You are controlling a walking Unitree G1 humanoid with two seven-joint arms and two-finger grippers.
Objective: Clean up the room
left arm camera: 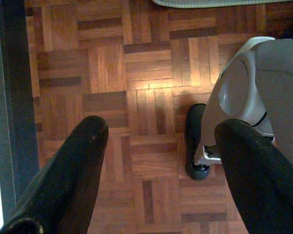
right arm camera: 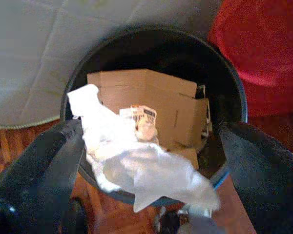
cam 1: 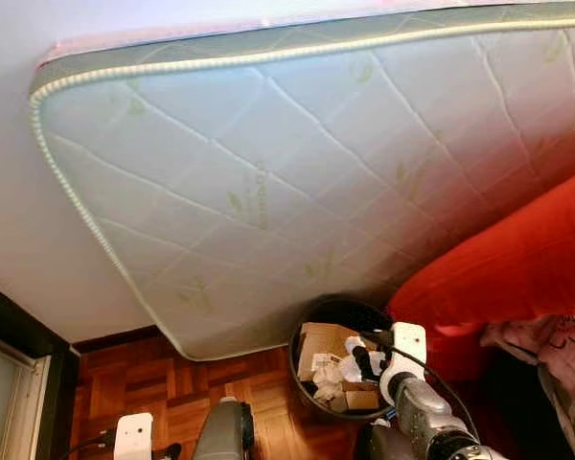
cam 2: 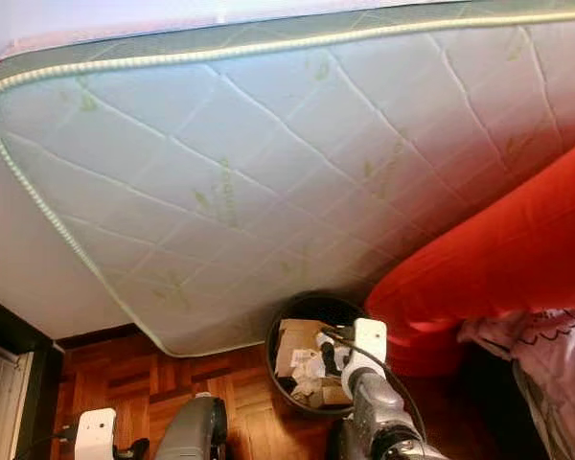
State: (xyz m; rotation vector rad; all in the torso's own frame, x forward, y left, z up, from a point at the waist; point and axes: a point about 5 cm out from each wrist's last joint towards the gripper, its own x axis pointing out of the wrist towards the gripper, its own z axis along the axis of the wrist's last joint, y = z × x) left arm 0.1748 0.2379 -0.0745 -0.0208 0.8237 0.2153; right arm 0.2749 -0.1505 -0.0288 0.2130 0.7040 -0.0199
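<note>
You are looking at a black round bin standing on the parquet floor, and everything else here sits around it. Your right gripper is hovering over the right side of the bin, its two black fingers spread wide on either side of the opening. A crumpled white paper is hanging between those fingers, over the inside of the bin (whether either finger is actually touching it, you cannot tell from the wrist view). Inside the bin, flattened brown cardboard is leaning against the far wall, with a small printed label lying in front of it.

Behind the bin, a quilted white mattress is tilting against the wall. To the bin's right, a red cushion is pressing close to its side, and pink patterned fabric is lying beyond that.

Your left gripper is hanging well to the bin's left above the bare parquet, jaws wide apart and holding nothing, beside the robot's own grey leg.
</note>
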